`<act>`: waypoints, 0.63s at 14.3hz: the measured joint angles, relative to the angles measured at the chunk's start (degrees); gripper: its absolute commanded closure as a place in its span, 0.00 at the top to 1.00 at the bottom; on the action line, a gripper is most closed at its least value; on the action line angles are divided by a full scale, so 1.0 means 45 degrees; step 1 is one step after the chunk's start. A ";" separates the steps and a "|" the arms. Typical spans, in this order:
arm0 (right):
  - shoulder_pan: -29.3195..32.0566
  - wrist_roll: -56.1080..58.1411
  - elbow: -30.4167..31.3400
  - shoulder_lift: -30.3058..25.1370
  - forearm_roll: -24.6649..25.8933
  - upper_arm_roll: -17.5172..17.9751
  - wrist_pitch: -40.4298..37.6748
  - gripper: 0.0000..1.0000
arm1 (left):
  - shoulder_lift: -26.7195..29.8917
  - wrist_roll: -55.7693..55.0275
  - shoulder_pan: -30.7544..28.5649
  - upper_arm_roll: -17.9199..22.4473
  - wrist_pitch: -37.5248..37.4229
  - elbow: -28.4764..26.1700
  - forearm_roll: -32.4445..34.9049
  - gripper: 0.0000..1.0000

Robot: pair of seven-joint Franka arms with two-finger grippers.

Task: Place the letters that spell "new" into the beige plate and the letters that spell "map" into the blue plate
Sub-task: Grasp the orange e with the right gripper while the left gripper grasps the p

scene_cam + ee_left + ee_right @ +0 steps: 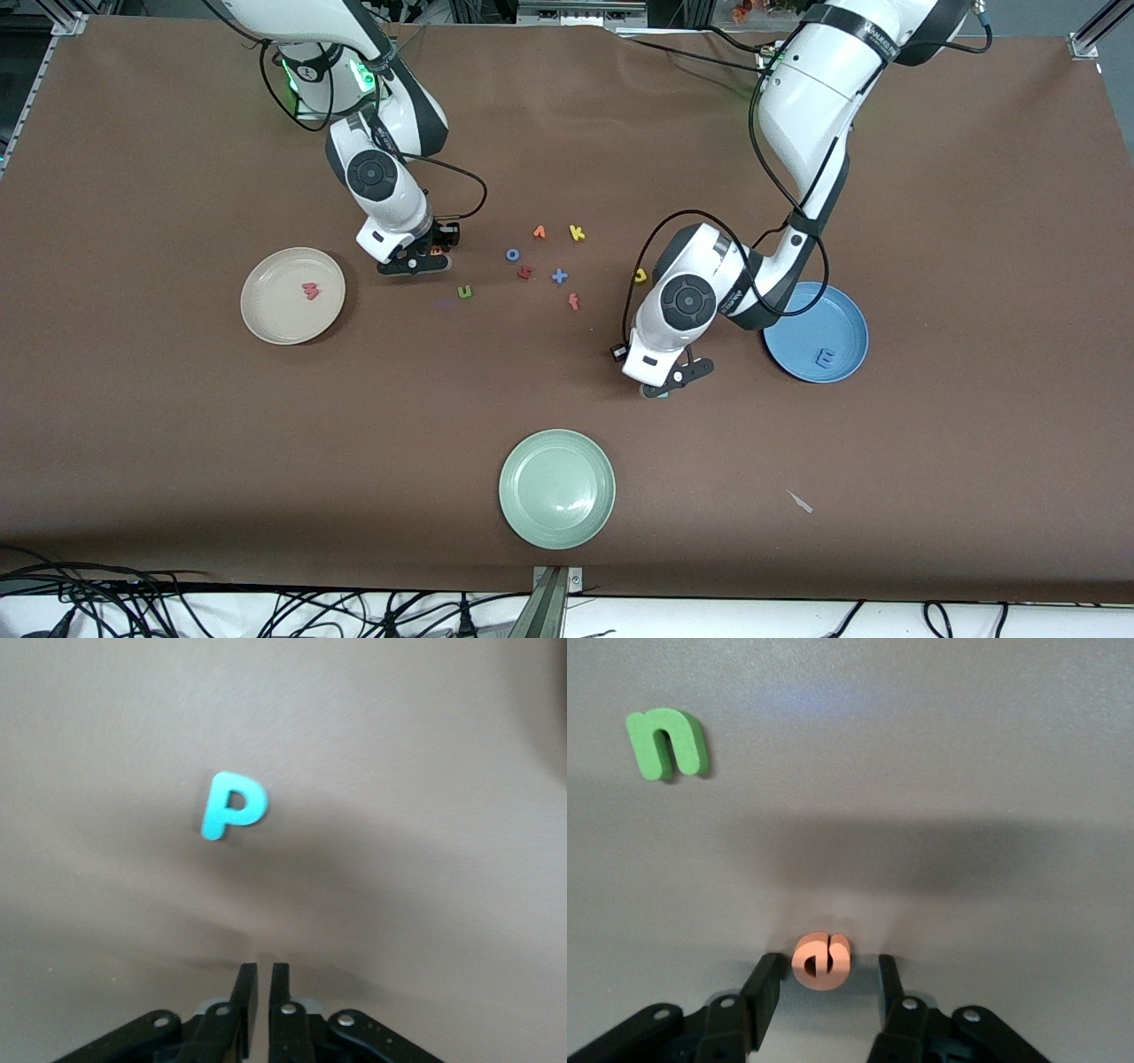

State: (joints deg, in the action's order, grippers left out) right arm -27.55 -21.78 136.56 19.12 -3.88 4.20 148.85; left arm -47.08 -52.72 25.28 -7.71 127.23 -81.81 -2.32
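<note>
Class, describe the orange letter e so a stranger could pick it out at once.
Find the beige plate toward the right arm's end of the table. Beside it the right gripper is down on the table, and the orange e lies between its open fingers, with the green n nearby.

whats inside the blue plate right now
One blue m lies flat in the blue plate. The left arm covers the plate's edge toward the table's middle, so anything there cannot be seen.
</note>
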 measured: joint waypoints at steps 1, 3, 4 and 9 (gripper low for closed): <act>0.0002 0.0000 0.0000 0.0000 0.0000 0.0001 0.0024 0.45 | 0.0070 0.0522 0.0012 -0.0001 -0.0217 0.0282 0.0047 0.19; 0.0002 0.0000 -0.0001 0.0002 0.0000 0.0001 0.0094 0.42 | 0.0207 0.2138 0.0001 0.0030 -0.0534 0.0592 0.0067 0.26; 0.0002 0.0000 0.0000 0.0004 0.0000 0.0001 0.0101 0.39 | 0.0218 0.2916 0.0001 0.0041 -0.0580 0.0620 0.0117 0.29; 0.0019 0.0000 -0.0001 -0.0004 0.0001 -0.0002 0.0135 0.34 | 0.0061 0.4624 -0.0006 0.0128 -0.0603 0.0570 0.1795 0.91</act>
State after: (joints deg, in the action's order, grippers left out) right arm -27.46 -21.78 136.56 19.10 -3.88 4.19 149.46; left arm -46.81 -31.92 25.26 -7.14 124.52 -79.25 5.76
